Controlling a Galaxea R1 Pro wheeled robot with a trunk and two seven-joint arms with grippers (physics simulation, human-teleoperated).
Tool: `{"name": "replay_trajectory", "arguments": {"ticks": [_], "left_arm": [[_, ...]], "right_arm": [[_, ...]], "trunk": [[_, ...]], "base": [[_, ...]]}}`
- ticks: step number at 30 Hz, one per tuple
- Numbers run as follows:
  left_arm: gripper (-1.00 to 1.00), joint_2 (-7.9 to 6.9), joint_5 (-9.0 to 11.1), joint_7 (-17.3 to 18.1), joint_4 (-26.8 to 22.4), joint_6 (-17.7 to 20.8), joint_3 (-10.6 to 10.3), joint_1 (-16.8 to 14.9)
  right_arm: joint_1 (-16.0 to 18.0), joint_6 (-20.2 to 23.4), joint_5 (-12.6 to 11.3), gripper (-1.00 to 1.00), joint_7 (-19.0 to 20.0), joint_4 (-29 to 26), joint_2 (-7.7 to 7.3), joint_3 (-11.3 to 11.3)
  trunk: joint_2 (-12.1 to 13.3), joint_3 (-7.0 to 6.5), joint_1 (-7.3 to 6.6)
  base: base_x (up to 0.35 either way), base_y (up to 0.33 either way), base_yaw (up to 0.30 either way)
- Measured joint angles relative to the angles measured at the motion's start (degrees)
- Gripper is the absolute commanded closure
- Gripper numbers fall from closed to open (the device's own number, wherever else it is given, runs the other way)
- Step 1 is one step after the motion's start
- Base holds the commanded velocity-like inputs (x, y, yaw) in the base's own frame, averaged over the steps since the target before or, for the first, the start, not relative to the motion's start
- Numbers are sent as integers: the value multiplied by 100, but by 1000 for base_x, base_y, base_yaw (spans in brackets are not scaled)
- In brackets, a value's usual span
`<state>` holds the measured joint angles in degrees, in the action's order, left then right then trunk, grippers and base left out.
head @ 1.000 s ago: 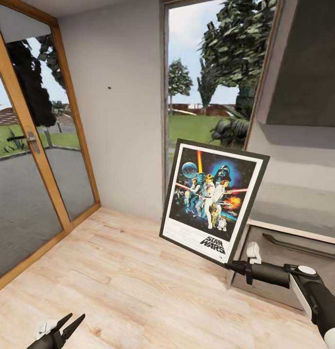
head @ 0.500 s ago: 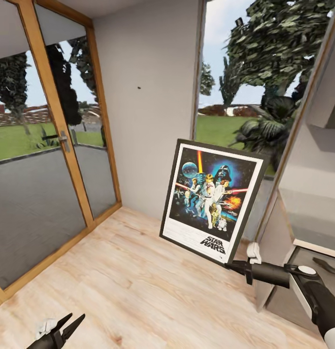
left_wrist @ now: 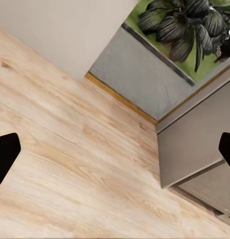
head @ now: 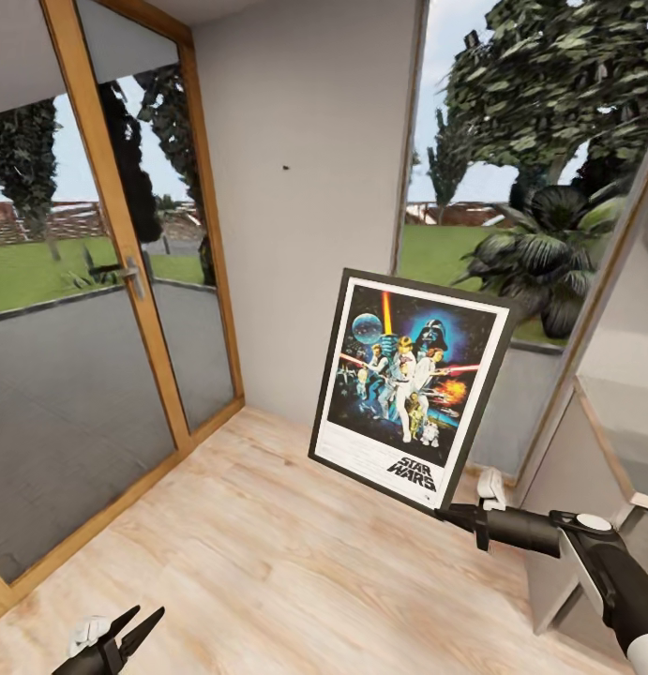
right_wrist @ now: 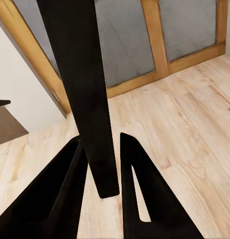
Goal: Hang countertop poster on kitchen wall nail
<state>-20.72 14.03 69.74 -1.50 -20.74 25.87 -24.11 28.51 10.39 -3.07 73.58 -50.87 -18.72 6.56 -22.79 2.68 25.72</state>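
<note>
The room took up most of the head view: a pale-grey wall (head: 305, 216) stood ahead, a wood-framed glass door (head: 98, 309) ran down the left, a tall window (head: 511, 187) opened on grass and trees to the right, and pale wooden floor (head: 267, 553) spread below. A grey cabinet (head: 586, 487) was cut off at the right edge, so little of it could be made out, but a strip of pale-edged worktop could be seen on top of it. High on the wall sat a nail (head: 286, 169), only a dark speck.

The poster (head: 410, 386) hung in the air over the floor, well apart from the wall and lower than the nail, upright but tilted, its lower right corner pinched in the right tool (head: 452, 513). In the right wrist view the poster (right_wrist: 80, 89) showed edge-on as a black bar, hiding much of the door behind it, with the two fingers (right_wrist: 137, 199) closed on its end.

The left tool (head: 127, 630) sat low at the bottom edge of the head view, partly cut off, its fingers spread and holding nothing. In the left wrist view only its dark fingertips (left_wrist: 5, 157) showed at the margins, far apart, over floor (left_wrist: 80, 169) and the cabinet's side (left_wrist: 199, 144).

Against half a second earlier the whole view had swung: wall, nail and door sat further right and less cabinet showed, while poster and both arms kept their places in the picture.
</note>
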Motion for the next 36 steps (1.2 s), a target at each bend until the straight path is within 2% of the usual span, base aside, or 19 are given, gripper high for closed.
{"name": "replay_trajectory", "arguments": {"ticks": [36], "left_arm": [[-100, -1, 0, 0, -7, 0, 0, 0]], "right_arm": [[0, 5, -11, 100, 92, 0, -7, 17]], "trunk": [[0, 0, 0]], "base": [[253, 248, 0]]}}
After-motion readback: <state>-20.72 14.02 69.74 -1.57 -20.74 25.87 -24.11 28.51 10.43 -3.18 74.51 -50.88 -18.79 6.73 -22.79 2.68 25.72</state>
